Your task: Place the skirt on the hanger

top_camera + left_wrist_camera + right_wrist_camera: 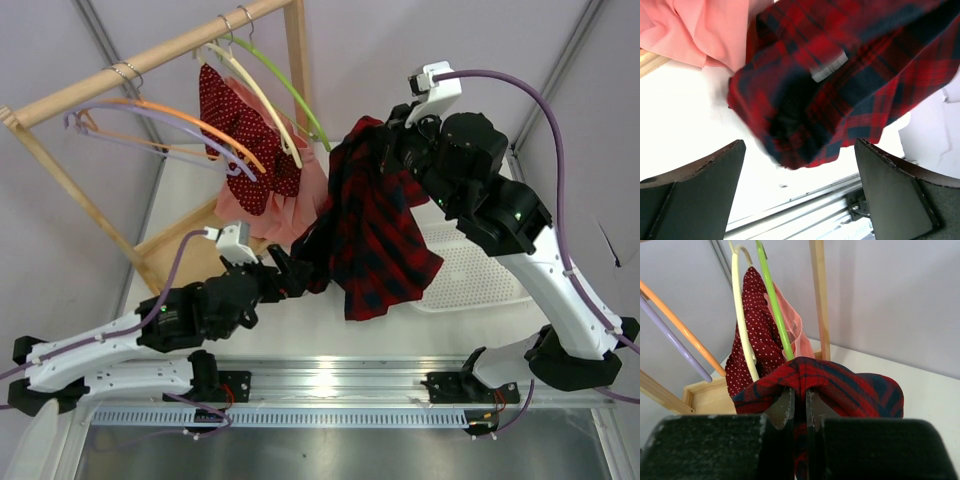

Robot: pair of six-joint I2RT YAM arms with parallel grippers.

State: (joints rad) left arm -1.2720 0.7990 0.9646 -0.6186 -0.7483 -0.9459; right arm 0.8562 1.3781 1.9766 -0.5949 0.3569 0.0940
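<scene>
The red and navy plaid skirt (375, 230) hangs bunched in the air over the middle of the table. My right gripper (388, 140) is shut on a fold at its top, as the right wrist view shows (800, 400), with the skirt (850, 385) draped over the fingers. My left gripper (290, 275) is open next to the skirt's lower left edge. In the left wrist view the skirt (840, 75) hangs blurred just beyond the wide-open gripper (799, 145). The lavender hanger (205, 140) hangs bare on the rack at the far left and also shows in the right wrist view (675, 338).
A wooden rack (150, 55) stands at the back left. It carries an orange hanger (180, 116), a cream hanger (262, 100) with a red dotted garment (240, 130), and a green hanger (290, 90). A pink garment (290, 205) hangs beneath. A white tray (465, 270) lies at the right.
</scene>
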